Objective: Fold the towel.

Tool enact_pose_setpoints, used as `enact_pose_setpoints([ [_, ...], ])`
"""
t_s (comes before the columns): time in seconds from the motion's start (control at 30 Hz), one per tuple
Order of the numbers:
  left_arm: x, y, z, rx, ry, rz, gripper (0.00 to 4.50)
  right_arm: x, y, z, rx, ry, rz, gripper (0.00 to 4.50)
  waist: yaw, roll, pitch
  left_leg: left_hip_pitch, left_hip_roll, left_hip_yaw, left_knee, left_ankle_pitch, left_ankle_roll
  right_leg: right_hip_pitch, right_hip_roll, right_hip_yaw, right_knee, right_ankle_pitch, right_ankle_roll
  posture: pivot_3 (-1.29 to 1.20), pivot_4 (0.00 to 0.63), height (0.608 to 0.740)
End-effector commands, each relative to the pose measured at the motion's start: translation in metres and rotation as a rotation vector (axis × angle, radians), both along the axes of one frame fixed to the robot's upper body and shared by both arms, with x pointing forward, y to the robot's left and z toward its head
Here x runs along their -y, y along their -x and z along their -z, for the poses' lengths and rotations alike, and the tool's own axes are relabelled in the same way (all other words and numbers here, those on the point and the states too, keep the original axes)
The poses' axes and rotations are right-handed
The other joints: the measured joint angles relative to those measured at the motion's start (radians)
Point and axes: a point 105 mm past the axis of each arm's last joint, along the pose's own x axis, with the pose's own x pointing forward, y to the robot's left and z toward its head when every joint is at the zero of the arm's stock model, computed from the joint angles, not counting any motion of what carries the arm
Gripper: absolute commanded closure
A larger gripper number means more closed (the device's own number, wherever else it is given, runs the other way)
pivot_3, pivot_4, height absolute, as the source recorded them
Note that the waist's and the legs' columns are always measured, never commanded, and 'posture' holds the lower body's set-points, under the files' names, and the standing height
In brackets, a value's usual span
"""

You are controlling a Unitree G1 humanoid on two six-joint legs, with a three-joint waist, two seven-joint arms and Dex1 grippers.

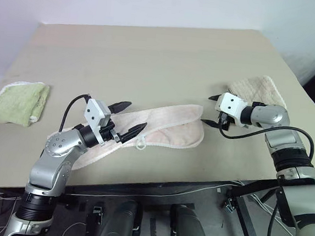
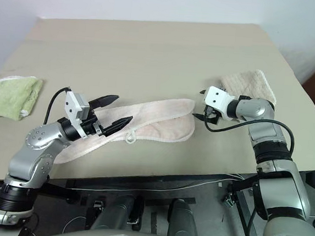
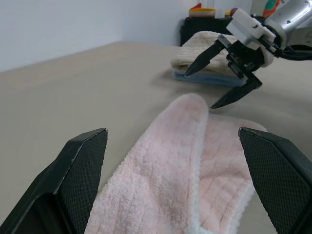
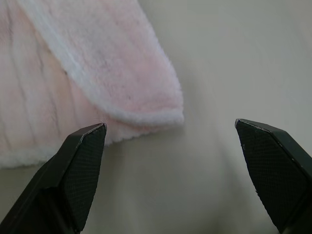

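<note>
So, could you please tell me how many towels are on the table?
3: the pink towel in the middle near the front edge, a green towel at the left edge, a beige towel on the right. Something blue lies under the beige one.

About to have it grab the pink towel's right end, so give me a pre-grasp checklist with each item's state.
1. Right claw open: ok.
2. Right claw at the pink towel end: ok; it sits beside the end, nothing between its fingers yet.
3. Left claw open: ok, over the towel's middle, empty.
4. Towel laid out flat: not ok; the right end is doubled over itself.
5. Beige towel away from the grasp: ok, behind the right claw.
6. Green towel out of the way: ok, far left on the table.
</note>
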Motion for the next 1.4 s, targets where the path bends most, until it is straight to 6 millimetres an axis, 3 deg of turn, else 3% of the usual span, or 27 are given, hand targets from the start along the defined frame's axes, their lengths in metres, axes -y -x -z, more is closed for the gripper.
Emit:
enact_pose_setpoints([
  [0.03, 0.003, -0.001, -0.009, 0.048, -0.003, 0.012, 0.00, -0.008, -0.008, -0.004, 0.068, 0.018, 0.006, 0.04, -0.001, 0.000, 0.000, 0.000, 0.000, 0.000, 0.000, 0.000, 0.000, 0.000, 0.000, 0.000, 0.000, 0.000, 0.000, 0.00, 0.150, 0.740],
  [0.23, 0.006, -0.001, -0.010, 0.055, -0.002, 0.018, 0.00, -0.021, -0.017, -0.014, 0.134, -0.018, 0.017, 0.04, -0.004, 0.000, 0.000, 0.000, 0.000, 0.000, 0.000, 0.000, 0.000, 0.000, 0.000, 0.000, 0.001, 0.000, 0.000, 0.00, 0.150, 0.740],
  [0.7, 0.001, -0.001, -0.009, 0.065, -0.011, -0.001, 0.00, -0.049, -0.006, -0.014, 0.126, -0.047, -0.135, 0.04, -0.003, 0.000, 0.000, 0.000, 0.000, 0.000, 0.000, 0.001, -0.001, 0.000, 0.001, 0.000, 0.001, 0.002, 0.003, 0.00, 0.150, 0.740],
  [1.13, -0.003, -0.003, -0.008, 0.073, -0.019, -0.008, 0.00, -0.042, -0.009, -0.010, 0.128, -0.001, -0.139, 4.41, -0.003, 0.000, 0.000, 0.001, 0.000, 0.000, 0.000, 0.001, -0.001, 0.000, 0.001, -0.001, 0.001, 0.002, 0.003, 0.00, 0.150, 0.740],
  [1.3, -0.006, -0.002, -0.006, 0.068, -0.025, -0.007, 0.00, -0.044, -0.009, -0.023, 0.166, -0.018, -0.153, 4.46, -0.003, 0.000, 0.000, 0.001, 0.000, 0.000, 0.000, 0.001, -0.001, 0.000, 0.001, -0.001, 0.001, 0.002, 0.003, 0.00, 0.150, 0.740],
  [1.4, -0.006, 0.002, -0.002, 0.048, -0.043, 0.004, 0.00, -0.059, -0.005, -0.056, 0.250, -0.060, -0.205, 4.46, -0.003, 0.000, 0.000, 0.001, 0.000, 0.000, 0.000, 0.001, -0.001, 0.000, 0.001, -0.001, 0.001, 0.002, 0.003, 0.00, 0.150, 0.740],
])
